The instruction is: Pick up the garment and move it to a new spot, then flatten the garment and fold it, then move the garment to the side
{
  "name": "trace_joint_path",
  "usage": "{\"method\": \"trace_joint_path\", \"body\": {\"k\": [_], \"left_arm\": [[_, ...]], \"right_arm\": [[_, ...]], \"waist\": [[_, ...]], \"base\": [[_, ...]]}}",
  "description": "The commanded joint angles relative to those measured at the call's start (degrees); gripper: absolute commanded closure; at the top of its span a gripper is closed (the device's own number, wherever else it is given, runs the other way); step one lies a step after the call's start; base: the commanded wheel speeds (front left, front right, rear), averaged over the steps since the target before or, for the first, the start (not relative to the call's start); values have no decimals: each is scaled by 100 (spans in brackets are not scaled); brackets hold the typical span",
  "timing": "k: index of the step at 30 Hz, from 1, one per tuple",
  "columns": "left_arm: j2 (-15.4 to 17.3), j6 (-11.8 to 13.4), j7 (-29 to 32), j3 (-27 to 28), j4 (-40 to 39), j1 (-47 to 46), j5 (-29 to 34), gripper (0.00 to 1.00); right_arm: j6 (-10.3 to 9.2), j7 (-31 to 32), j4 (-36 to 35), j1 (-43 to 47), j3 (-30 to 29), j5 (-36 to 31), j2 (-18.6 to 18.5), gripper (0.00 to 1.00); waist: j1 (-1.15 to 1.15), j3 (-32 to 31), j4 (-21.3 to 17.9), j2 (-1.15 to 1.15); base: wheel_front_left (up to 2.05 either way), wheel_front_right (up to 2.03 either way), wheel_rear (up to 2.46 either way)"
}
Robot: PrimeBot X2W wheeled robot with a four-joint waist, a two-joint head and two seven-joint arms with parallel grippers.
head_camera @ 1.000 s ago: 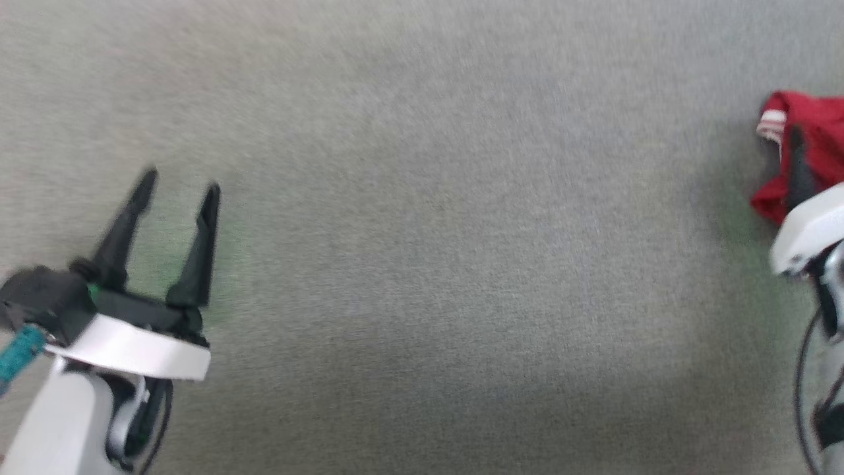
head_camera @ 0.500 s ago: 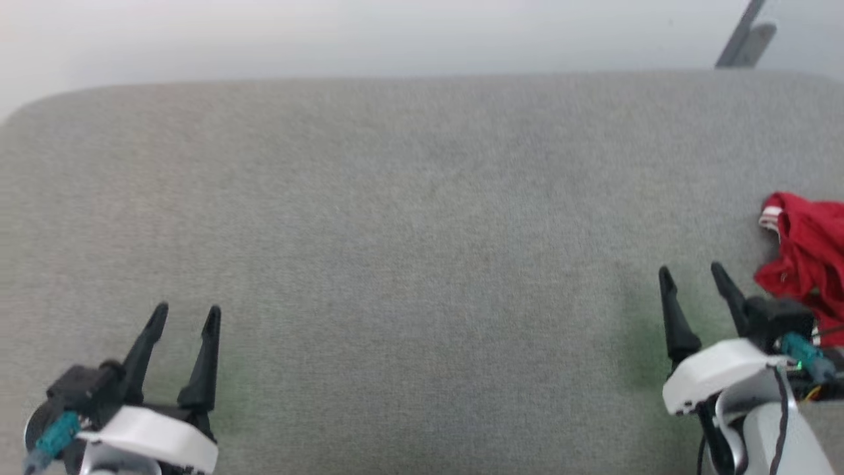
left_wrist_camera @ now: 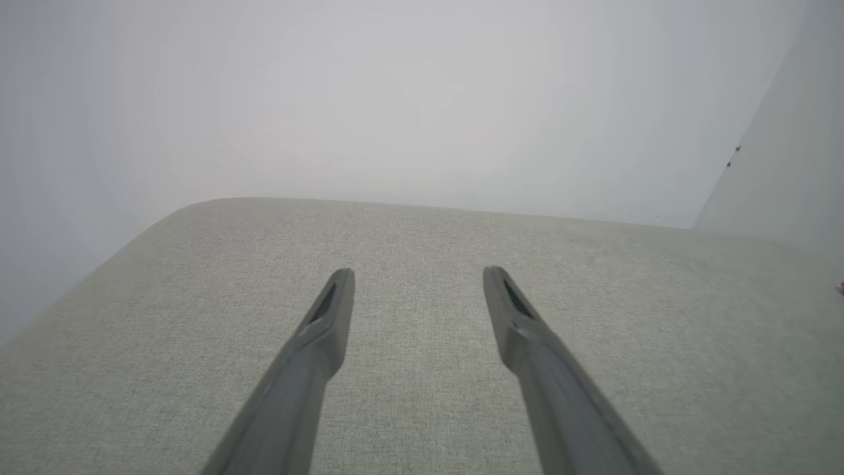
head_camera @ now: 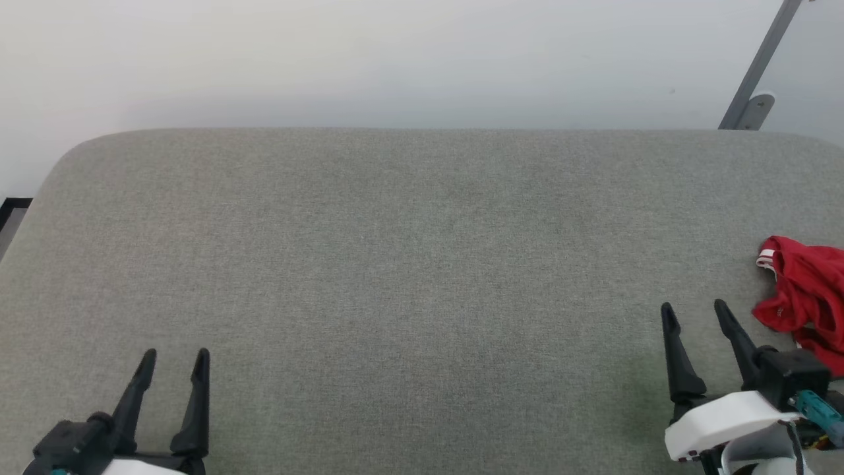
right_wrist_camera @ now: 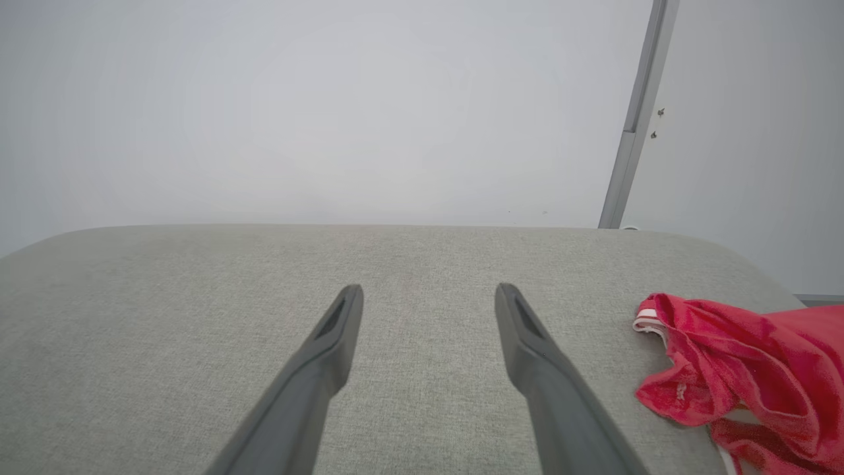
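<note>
1. Found the garment (head_camera: 804, 297) crumpled in a red heap at the far right of the grey fabric-covered surface (head_camera: 422, 264), cut off by the right edge of the head view.
2. Noted a white-and-red striped trim (head_camera: 765, 258) at the heap's upper left corner.
3. Picked out the garment (right_wrist_camera: 738, 369) again low on the right of the right wrist view, lying bunched on the cloth with its folds running off the frame.
4. Found the right gripper (head_camera: 693, 305) at the lower right of the head view, fingers spread apart and holding nothing, near the garment on its left side and not touching it.
5. Checked the right gripper (right_wrist_camera: 429, 288) from its own wrist camera: both dark fingers parted over bare grey cloth, the garment lying clear of the right-hand finger.
6. Found the left gripper (head_camera: 177, 353) at the lower left of the head view, well apart from the garment, fingers likewise parted and empty.
7. Checked the left gripper (left_wrist_camera: 417, 272) from its wrist camera: bare cloth between the two fingers.
8. Noted that neither pair of fingertips touched the surface.
9. Noted a pale wall (head_camera: 395, 59) behind the surface and a slanted grey metal bar (head_camera: 758, 66) at the upper right.
</note>
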Motion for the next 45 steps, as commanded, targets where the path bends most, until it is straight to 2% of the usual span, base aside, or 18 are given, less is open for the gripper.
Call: {"method": "trace_joint_path", "body": {"k": [1,8,22,23,27,45], "left_arm": [[-2,16,-30,22,-33,61,63,0],[-88,16,-30,103,-159,267,41,0],[-140,16,-30,162,-197,308,91,0],[-145,0,0,157,-183,251,67,100],[-280,-1,19,104,7,263,61,100],[-467,3,438,191,192,-79,-1560,100]], "right_arm": [[-16,31,-52,68,-11,2,13,0],[-16,221,-433,337,-107,5,51,0],[-16,438,-634,415,-69,25,48,0],[0,434,-628,365,-74,1,38,100],[1,453,-423,431,-77,6,58,100],[-1,732,-253,216,-108,1886,73,100]], "waist": [[0,-6,3,0],[0,-77,32,0],[0,-67,20,0],[0,-64,20,0],[0,-62,20,0],[0,-75,-31,0]], "base": [[0,0,0],[0,0,0],[0,0,0],[0,0,0],[0,0,0],[0,0,0]]}}
